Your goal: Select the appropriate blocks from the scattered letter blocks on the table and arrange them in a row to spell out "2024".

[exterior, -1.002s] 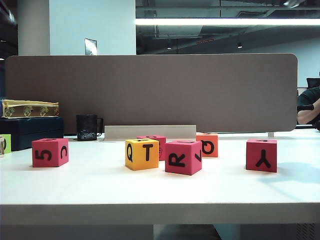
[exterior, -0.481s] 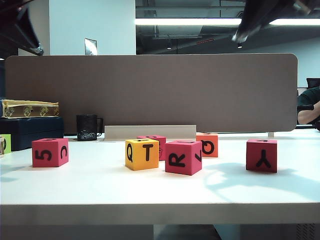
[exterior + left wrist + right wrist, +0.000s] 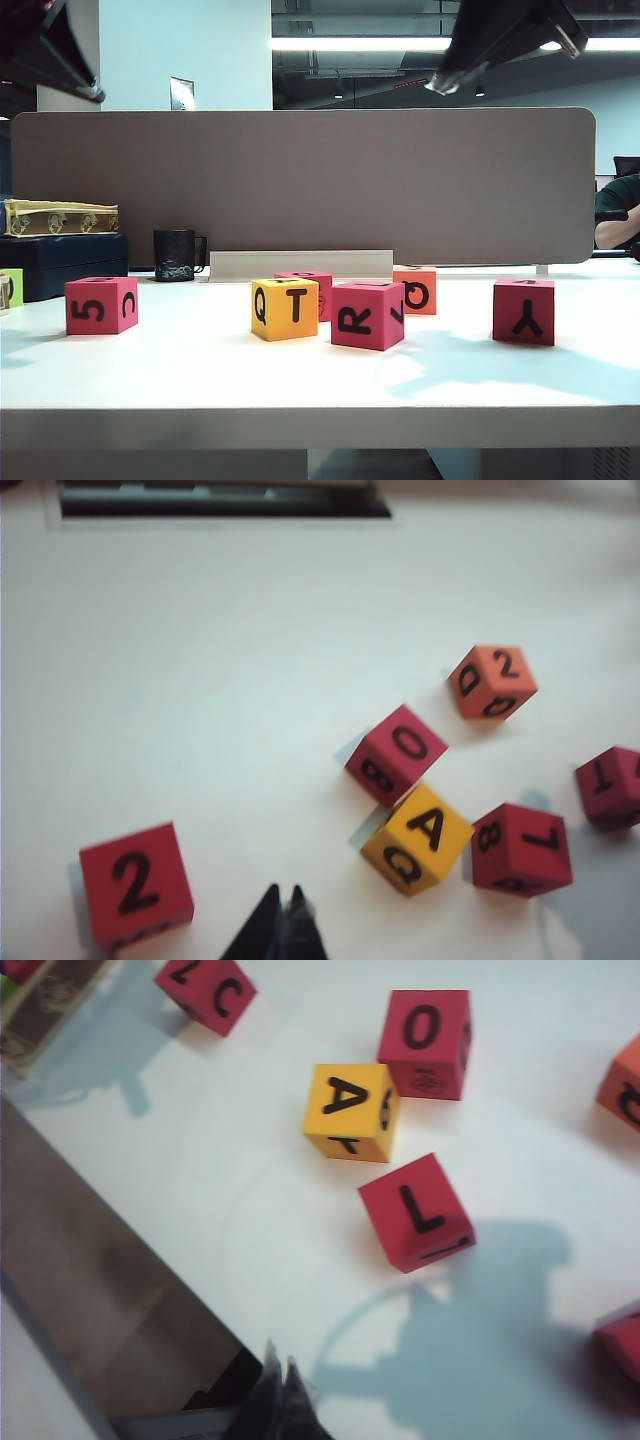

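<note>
Six small cubes sit scattered on the white bench [image 3: 200, 380], none of them lined up in a row.

In the exterior view, a pinkish-red cube with "5" on its front [image 3: 101, 305] stands alone far to the left. Near the middle, the yellow cube [image 3: 285, 308] shows "Q" and "T"; just behind it, partly hidden, sits another pinkish-red cube [image 3: 316, 284], whose top reads "0" in the left wrist view. Just to the right of the yellow cube is the pinkish-red cube marked "R" [image 3: 367, 314], and behind that the orange cube [image 3: 415, 290]. The pinkish-red cube with "Y" [image 3: 524, 311] stands well apart at the right.

From the left wrist camera, the lone cube shows "2" on top [image 3: 136, 884], the orange one also shows "2" [image 3: 492, 681], and the yellow one shows "A" [image 3: 418, 839].

The left pincer [image 3: 281, 920] hangs above the bench near the lone "2" cube, its tips pressed together and holding nothing. The right pincer [image 3: 278, 1385] is likewise drawn together and empty, above the bench edge, with the yellow cube and the "L"-topped cube [image 3: 416, 1211] ahead of it. In the exterior view both arms appear only as dark shapes at the upper corners, high above the cubes.

A dark mug [image 3: 177, 255] stands at the back left before a grey partition [image 3: 300, 180].
</note>
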Controlling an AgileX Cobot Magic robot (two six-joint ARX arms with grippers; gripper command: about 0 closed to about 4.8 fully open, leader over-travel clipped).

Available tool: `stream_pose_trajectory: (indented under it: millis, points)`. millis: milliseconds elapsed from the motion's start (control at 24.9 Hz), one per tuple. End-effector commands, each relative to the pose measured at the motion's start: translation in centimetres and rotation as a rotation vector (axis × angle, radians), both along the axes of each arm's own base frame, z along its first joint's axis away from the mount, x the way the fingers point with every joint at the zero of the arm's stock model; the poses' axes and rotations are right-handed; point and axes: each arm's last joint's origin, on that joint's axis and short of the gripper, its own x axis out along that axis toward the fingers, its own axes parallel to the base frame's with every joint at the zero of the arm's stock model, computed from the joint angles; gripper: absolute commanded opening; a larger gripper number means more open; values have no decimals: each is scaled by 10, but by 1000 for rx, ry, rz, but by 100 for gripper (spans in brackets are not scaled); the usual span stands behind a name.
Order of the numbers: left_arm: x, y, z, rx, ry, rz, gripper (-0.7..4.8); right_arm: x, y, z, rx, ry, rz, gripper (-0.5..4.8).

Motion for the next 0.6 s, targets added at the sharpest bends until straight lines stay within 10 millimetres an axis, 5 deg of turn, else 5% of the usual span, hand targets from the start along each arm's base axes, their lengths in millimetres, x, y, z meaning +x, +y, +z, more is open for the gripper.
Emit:
stream_pose_trajectory:
  millis: [40, 601]
  points:
    - [2, -1, 8, -16, -71, -13, -5, -1, 1, 4, 31, -16, 22, -5]
    - [10, 1, 1, 30, -53, 93, -6, 2, -2, 5, -47, -74, -61, -5]
